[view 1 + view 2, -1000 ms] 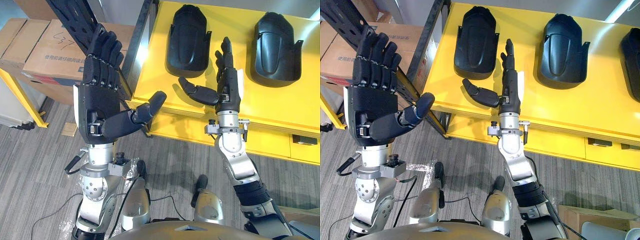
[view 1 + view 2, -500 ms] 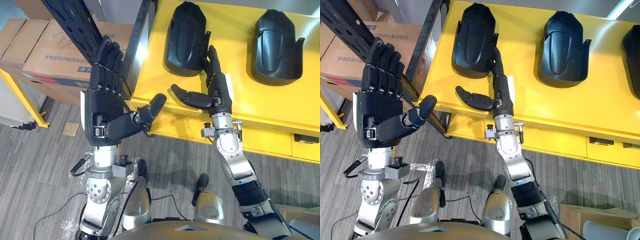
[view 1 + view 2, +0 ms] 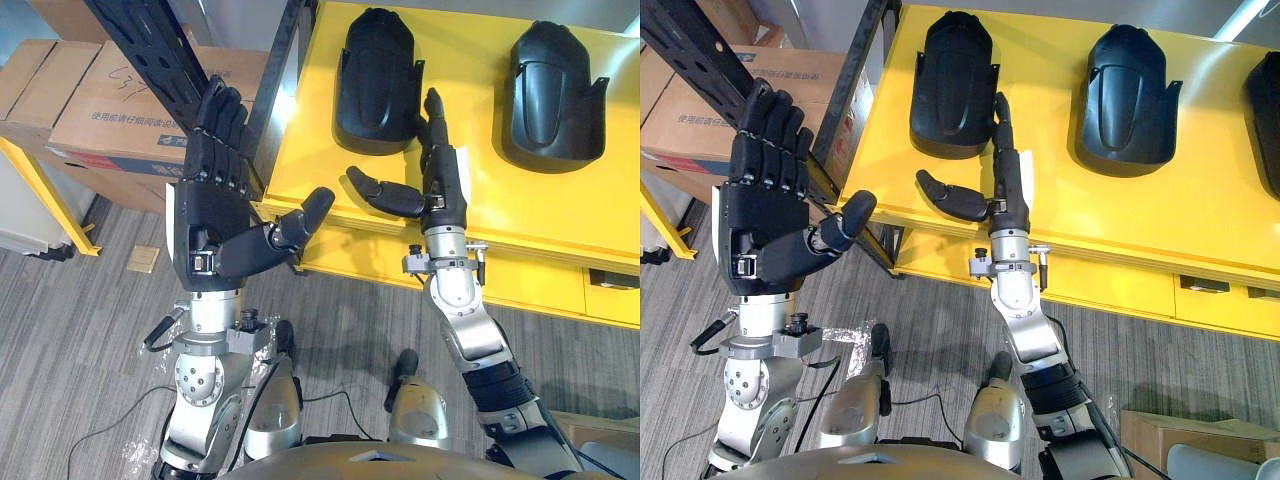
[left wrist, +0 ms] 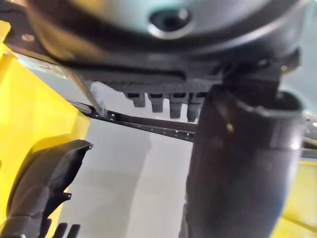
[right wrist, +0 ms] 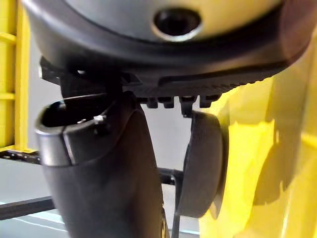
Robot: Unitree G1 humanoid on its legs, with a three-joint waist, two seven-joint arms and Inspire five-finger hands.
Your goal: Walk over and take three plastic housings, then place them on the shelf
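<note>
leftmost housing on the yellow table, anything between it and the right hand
Nothing visible. The open right hand hovers just beside the leftmost housing, with only bare yellow table around it.

Past my right hand (image 3: 440,188) the housing (image 3: 378,68) is smooth black plastic with a dull sheen, on a glossy yellow tabletop (image 3: 520,205). Behind my left hand (image 3: 212,215), matt cardboard boxes (image 3: 110,110).

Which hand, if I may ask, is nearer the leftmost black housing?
Right: the right hand is over the table, beside the housing; the left hand is left of the table.
</note>
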